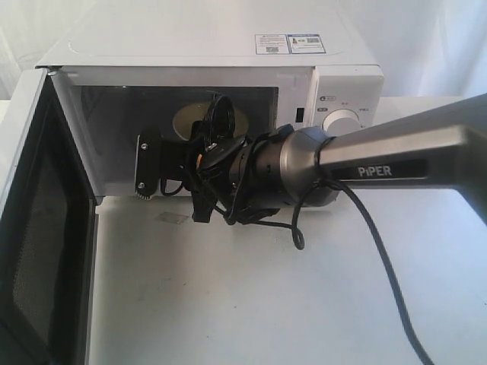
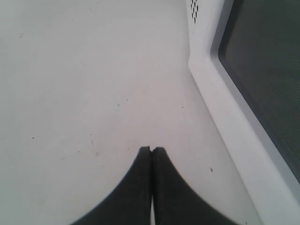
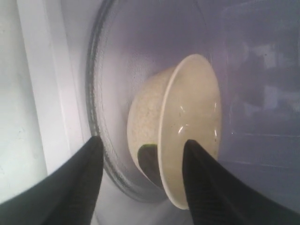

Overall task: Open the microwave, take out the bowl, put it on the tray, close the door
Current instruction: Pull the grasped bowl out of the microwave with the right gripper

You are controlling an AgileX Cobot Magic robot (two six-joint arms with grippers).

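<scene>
The white microwave stands at the back with its door swung wide open to the left. Inside, the cream bowl rests on the glass turntable. My right gripper reaches into the cavity. In the right wrist view the bowl is close up and my right gripper is open. One finger lies over the bowl's inside, the other outside it, so the rim sits between them. My left gripper is shut and empty over the white table beside the door. No tray shows.
The right arm and its black cable cross the table in front of the control panel with its round knob. The open door blocks the left side. White tabletop lies before the microwave.
</scene>
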